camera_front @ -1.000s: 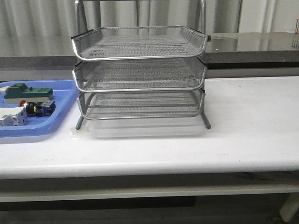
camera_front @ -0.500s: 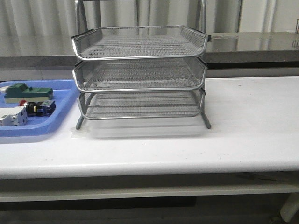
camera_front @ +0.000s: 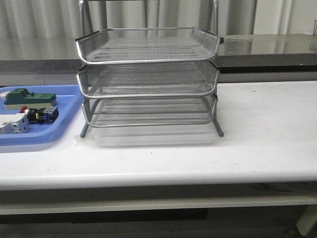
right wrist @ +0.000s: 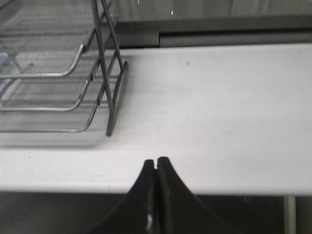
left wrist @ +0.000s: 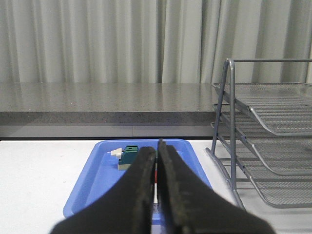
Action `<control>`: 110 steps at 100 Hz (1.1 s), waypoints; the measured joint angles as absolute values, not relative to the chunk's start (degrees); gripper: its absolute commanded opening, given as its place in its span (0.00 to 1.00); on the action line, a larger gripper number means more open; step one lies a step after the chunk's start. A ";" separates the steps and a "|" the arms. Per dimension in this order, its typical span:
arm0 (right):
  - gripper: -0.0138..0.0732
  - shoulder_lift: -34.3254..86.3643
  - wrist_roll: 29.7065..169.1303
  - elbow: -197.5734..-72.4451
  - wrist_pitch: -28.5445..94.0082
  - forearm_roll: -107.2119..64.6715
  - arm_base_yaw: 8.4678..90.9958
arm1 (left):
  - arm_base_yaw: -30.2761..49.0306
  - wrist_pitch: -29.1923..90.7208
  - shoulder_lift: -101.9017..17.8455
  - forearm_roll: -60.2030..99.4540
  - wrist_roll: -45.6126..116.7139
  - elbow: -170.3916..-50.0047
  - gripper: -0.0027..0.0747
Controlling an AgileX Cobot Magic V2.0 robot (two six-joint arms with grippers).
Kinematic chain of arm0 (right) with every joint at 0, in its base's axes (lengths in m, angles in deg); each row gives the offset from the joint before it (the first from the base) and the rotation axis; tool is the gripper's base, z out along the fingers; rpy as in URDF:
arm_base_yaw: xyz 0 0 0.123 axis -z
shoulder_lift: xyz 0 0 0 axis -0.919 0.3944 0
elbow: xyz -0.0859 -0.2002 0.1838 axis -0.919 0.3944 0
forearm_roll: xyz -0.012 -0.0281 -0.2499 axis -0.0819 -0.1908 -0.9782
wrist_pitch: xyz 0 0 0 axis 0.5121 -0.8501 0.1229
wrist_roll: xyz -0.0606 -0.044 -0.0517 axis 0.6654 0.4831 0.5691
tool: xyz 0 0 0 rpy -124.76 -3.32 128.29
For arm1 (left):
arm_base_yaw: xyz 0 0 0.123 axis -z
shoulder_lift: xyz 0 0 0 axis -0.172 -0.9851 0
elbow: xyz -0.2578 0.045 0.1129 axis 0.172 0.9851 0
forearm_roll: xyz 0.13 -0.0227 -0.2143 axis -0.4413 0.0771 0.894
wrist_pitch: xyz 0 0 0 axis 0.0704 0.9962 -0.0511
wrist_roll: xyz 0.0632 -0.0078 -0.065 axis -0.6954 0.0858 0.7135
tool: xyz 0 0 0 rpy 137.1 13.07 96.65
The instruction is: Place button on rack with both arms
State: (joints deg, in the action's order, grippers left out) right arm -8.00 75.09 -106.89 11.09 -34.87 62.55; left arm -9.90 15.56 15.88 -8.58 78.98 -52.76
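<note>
Nothing in the front view has moved since the earlier front pictures: the rack (camera_front: 147,79) stands as before in the upper middle of the frame, and the blue tray (camera_front: 64,130) lies as before at the left edge. You can see the button (camera_front: 40,115) lying on its side in that tray, its red head toward the left, just beside the white boxy component (camera_front: 13,123) and in front of the green block component (camera_front: 28,97); it is well apart from the rack and no arm shows in the front view. All three wire tiers look empty, so I judge that the task has not really begun. Your left gripper (left wrist: 157,161) has its fingers pressed together with only a thin line between them, and it holds nothing; it points over the blue tray (left wrist: 83,190), probably because this arm is nearer to the button and should make the pick. Your right gripper (right wrist: 156,165) is closed in the same way and empty, at the lower middle of its frame above the table (right wrist: 219,107) edge, with the rack (right wrist: 105,73) leg in the upper left, and it is moving on the rack's side, higher than before. You must spread the left fingers before descending. I can read no brand, label or writing on any part.
</note>
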 measured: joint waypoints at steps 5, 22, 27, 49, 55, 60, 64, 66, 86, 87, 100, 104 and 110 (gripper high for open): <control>0.09 -4.36 75.09 -109.34 8.39 -34.87 62.55 | -9.90 15.56 15.88 -8.58 78.98 -52.76 0.04; 0.09 5.60 75.09 -115.60 3.28 -33.60 62.55 | -9.90 15.56 15.88 -8.58 78.98 -52.76 0.04; 0.09 7.95 75.09 -116.46 3.20 -33.22 62.55 | -9.90 15.56 15.88 -8.58 78.98 -52.76 0.04; 0.09 15.02 75.09 -117.02 3.95 -31.72 62.55 | -9.90 15.56 15.88 -8.58 78.98 -52.76 0.04; 0.09 16.27 75.09 -117.02 4.10 -30.36 62.55 | -9.90 15.56 15.88 -8.58 78.98 -52.76 0.04; 0.10 17.12 75.09 -117.02 4.25 -28.65 62.55 | -9.90 15.56 15.88 -8.58 78.98 -52.76 0.04; 0.10 17.77 75.09 -117.02 4.40 -26.81 62.55 | -9.90 15.56 15.88 -8.58 78.98 -52.76 0.04; 0.11 18.06 75.09 -117.02 4.52 -25.81 62.55 | -9.90 15.56 15.88 -8.58 78.98 -52.76 0.04; 0.32 20.48 75.35 -117.02 6.08 -17.04 62.55 | -9.90 15.56 15.88 -8.58 78.98 -52.76 0.04; 0.33 20.65 75.45 -117.02 6.13 -16.63 62.55 | -9.90 15.56 15.88 -8.58 78.98 -52.76 0.04; 0.58 22.02 76.40 -117.02 6.47 -14.00 62.55 | -9.90 15.56 15.88 -8.58 78.98 -52.76 0.04; 0.63 22.30 76.50 -117.02 6.72 -13.30 62.55 | -9.90 15.56 15.88 -8.58 78.98 -52.76 0.04; 0.67 22.81 76.61 -117.02 7.35 -12.17 62.55 | -9.90 15.56 15.88 -8.58 78.98 -52.76 0.04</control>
State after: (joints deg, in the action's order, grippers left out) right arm 22.81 76.61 -117.02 7.35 -12.17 62.55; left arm -9.90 15.56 15.88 -8.58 78.98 -52.76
